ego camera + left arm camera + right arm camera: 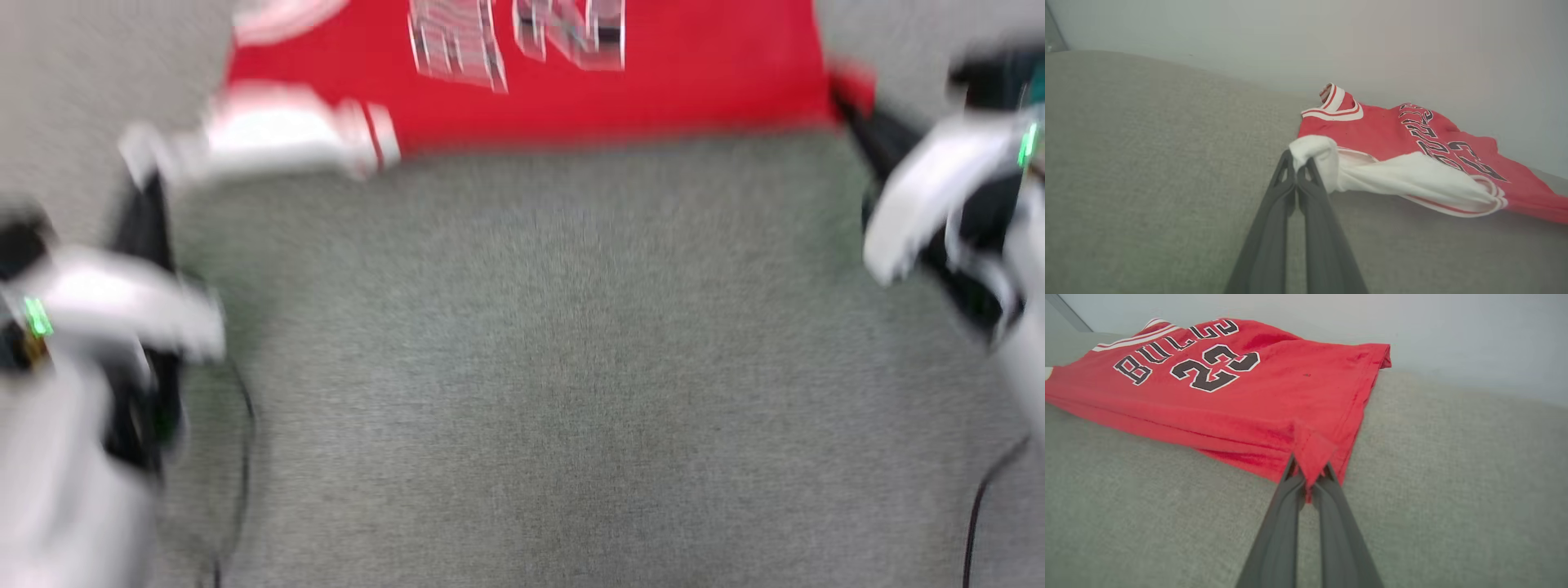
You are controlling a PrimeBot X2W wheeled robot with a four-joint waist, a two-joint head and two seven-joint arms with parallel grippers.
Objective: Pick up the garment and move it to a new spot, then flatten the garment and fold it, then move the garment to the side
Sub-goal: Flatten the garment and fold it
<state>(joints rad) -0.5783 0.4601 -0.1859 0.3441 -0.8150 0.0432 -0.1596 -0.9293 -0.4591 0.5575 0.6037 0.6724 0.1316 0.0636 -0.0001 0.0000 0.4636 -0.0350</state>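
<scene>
- Spread across the whole work area as a grey woven surface (522, 367); met a plain pale wall (1331, 36) at the far edge.
- Lay toward the far side of that surface as the garment (1249, 388), red, chest lettering facing up.
- Pinched the bunched white sleeve (1412, 175) with the left gripper (1296, 167), fingers pressed together.
- Clamped the red hem corner (1312, 447) with the right gripper (1308, 473), fingers closed on cloth.

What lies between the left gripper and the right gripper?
The garment spans between them: left gripper pinches its white sleeve, right gripper its red hem corner. The head view shows this.
</scene>
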